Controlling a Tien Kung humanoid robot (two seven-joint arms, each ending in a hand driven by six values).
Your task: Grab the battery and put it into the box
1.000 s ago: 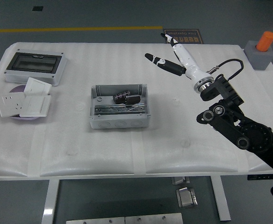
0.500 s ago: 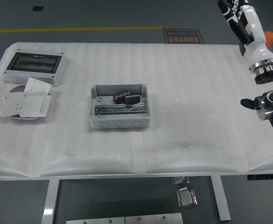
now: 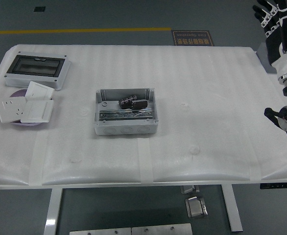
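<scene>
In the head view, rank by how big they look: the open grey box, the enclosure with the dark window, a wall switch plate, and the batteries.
1. Enclosure with the dark window and the grey box: look alike in size, so unranked.
2. Wall switch plate.
3. Batteries, smallest, lying inside the box.

The right hand [image 3: 275,19] no longer reaches over the table [image 3: 207,122] — a second ago it hung above the far right part of the surface, fingers spread. Now it stands raised at the picture's upper right corner, off past the table's right edge — its forearm upright.
</scene>
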